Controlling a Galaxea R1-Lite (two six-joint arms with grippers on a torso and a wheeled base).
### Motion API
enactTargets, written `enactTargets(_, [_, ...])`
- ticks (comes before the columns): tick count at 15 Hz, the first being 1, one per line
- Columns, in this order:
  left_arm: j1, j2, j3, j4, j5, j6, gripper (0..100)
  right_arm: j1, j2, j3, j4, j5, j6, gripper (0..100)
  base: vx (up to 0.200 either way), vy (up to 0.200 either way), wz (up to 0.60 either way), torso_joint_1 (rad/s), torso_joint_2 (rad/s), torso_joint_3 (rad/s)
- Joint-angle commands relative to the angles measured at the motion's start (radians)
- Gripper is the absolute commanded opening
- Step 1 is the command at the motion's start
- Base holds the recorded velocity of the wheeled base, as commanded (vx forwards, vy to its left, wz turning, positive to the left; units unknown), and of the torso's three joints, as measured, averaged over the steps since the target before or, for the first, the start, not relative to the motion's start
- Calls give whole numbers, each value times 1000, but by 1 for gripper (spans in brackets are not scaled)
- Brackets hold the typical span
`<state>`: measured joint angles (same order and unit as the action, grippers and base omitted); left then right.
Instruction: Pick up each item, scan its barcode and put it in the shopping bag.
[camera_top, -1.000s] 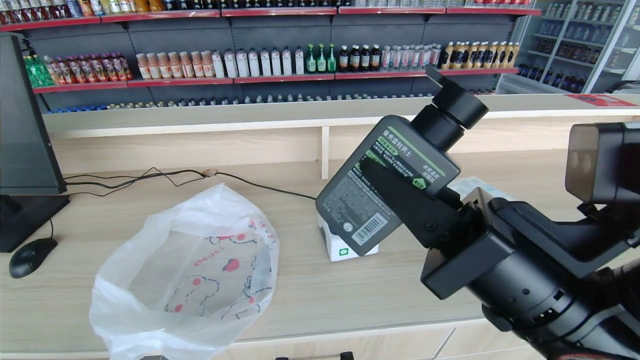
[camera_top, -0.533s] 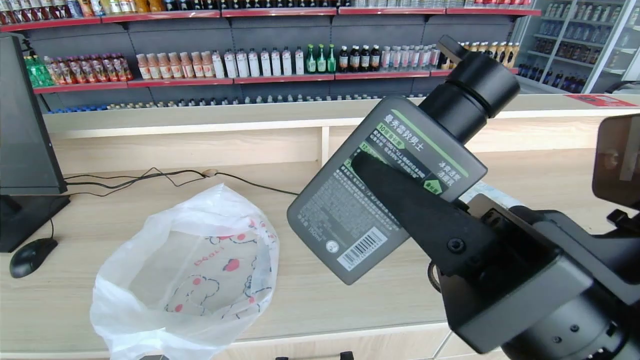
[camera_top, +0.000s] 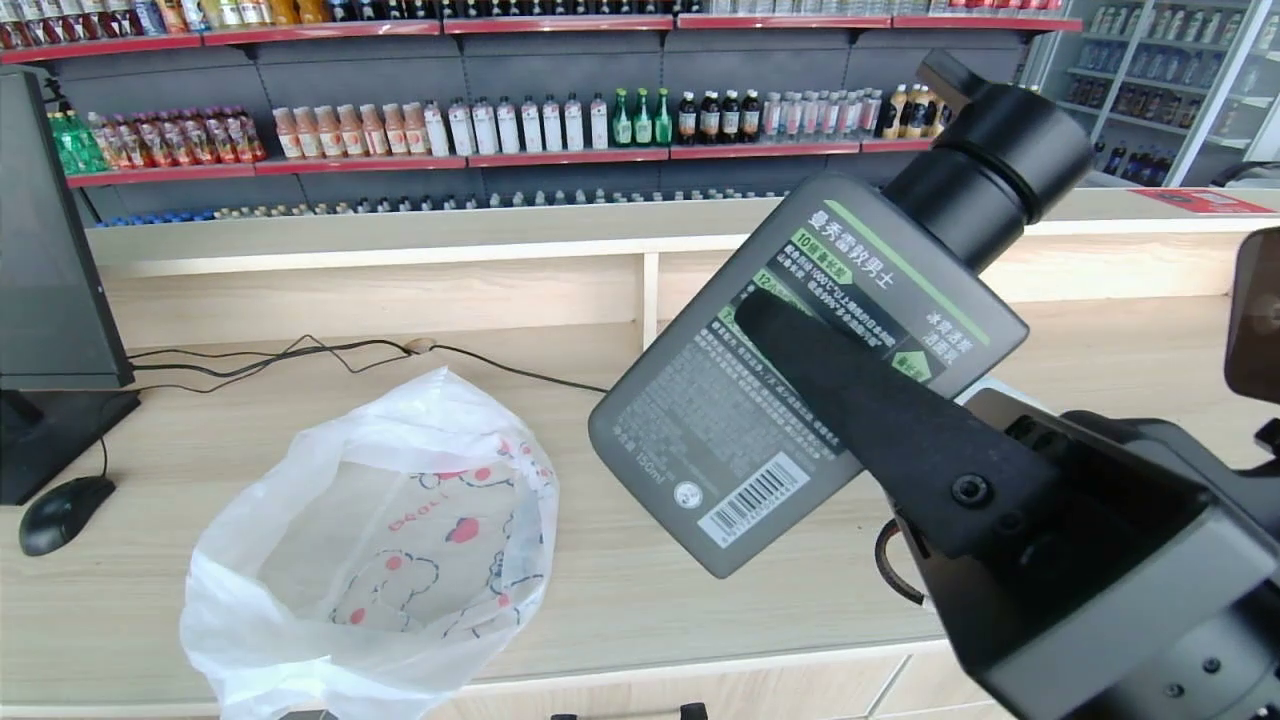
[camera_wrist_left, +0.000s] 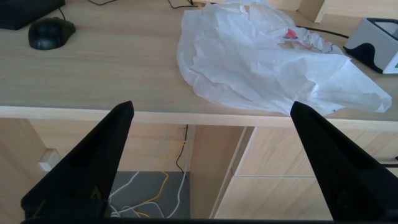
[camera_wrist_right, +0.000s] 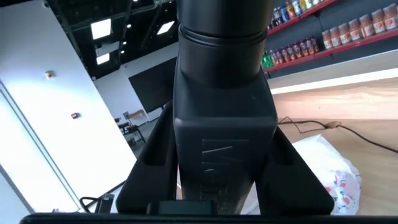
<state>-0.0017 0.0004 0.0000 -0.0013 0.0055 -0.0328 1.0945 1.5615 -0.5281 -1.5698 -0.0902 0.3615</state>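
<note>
A: Where is the bottle (camera_top: 690, 420) now?

B: In the air above the wooden counter (camera_top: 650, 600), to the right of the shopping bag (camera_top: 380, 540). It is tilted, with the black cap up and to the right and the base down towards the bag. Its barcode (camera_top: 755, 497) sits near the lower corner and faces the head camera.

A: What has hold of it?

B: The right gripper (camera_top: 800, 350). One black finger lies across the label. From the right wrist, the fingers press both sides of the dark body, so the jaws are closed on it.

A: What differs from a second ago?

B: Then the bottle was lower and farther from the camera, its bottom corner right in front of the white scanner (camera_wrist_left: 373, 40). It has since come up and closer. Since half a second ago it has drifted up and right. In the head view it now covers the scanner.

A: And the left gripper (camera_wrist_left: 211, 109)?

B: It is out past the counter's front edge, jaws spread wide with nothing between them. The bag lies open on the counter where it was, and the mouse (camera_top: 60, 512) has not shifted.
</note>
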Motion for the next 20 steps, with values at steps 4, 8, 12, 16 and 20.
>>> enactTargets(4, [0, 0, 0, 0, 1, 1, 100, -18, -18, 30, -1, 0, 4, 0, 0, 0, 0, 0, 0, 0])
enactTargets(8, [0, 0, 0, 0, 1, -1, 100, -24, -43, 72, -1, 0, 4, 0, 0, 0, 0, 0, 0, 0])
enactTargets(12, [0, 0, 0, 0, 1, -1, 100, -67, -37, 111, -1, 1, 2, 0, 0, 0, 0, 0, 0, 0])
enactTargets(16, [0, 0, 0, 0, 1, 1, 100, -249, -14, 204, -1, 205, -144, 0, 0, 0, 0, 0, 0, 0])
enactTargets(20, [0, 0, 0, 0, 1, 1, 100, -427, 92, 191, -1, 417, -458, 0, 0, 0, 0, 0, 0, 0])
